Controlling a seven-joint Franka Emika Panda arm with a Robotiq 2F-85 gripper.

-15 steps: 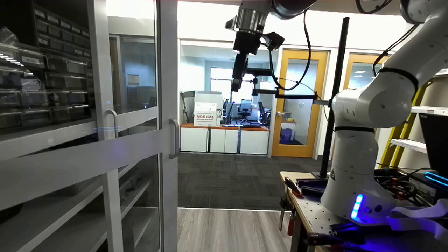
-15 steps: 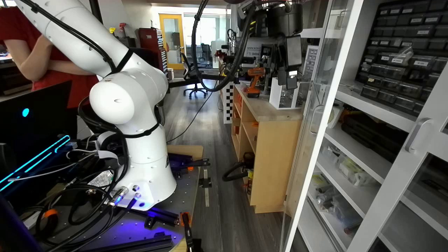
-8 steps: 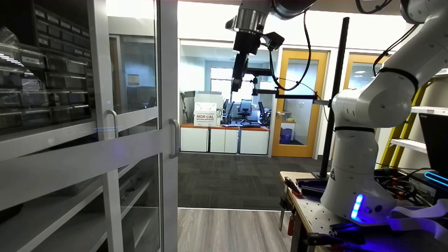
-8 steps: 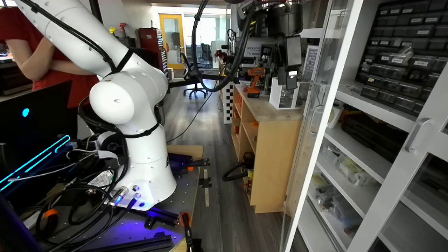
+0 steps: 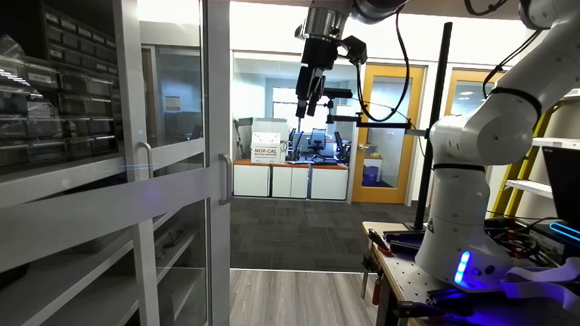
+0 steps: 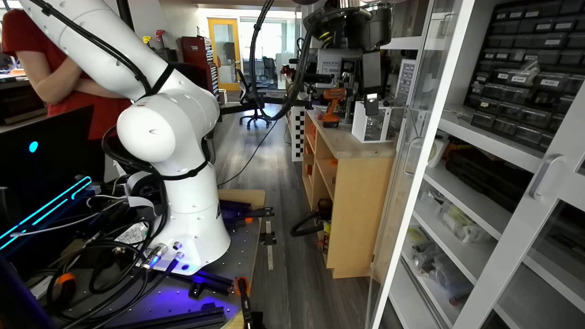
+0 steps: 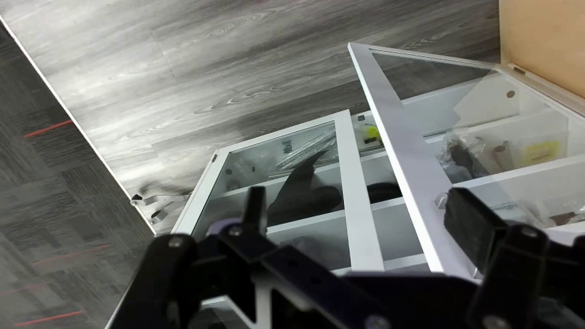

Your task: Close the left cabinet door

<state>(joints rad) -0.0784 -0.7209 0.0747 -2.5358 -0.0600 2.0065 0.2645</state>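
The left cabinet door, white-framed with clear glass, stands swung open in both exterior views (image 5: 219, 113) (image 6: 421, 160). In the wrist view the left cabinet door (image 7: 400, 132) angles out from the cabinet, with open shelves behind it. Its grey handle (image 5: 225, 179) is on the free edge. My gripper (image 5: 306, 110) hangs fingers down, apart from the door, at a height above the handle. It also shows in an exterior view (image 6: 371, 107) left of the door's edge. In the wrist view my gripper (image 7: 363, 214) is open, its fingers wide apart with nothing between them.
The right cabinet door (image 7: 358, 196) is shut beside the open one. A wooden bench (image 6: 361, 205) with an orange drill (image 6: 333, 107) stands beside the cabinet. A black post (image 5: 437, 122) with a camera arm rises near my base. A person in red (image 6: 50, 77) stands behind the arm.
My gripper has turned about its wrist, so both fingers now show apart in an exterior view, and it has shifted slightly. The door has not moved. The person has shifted a little.
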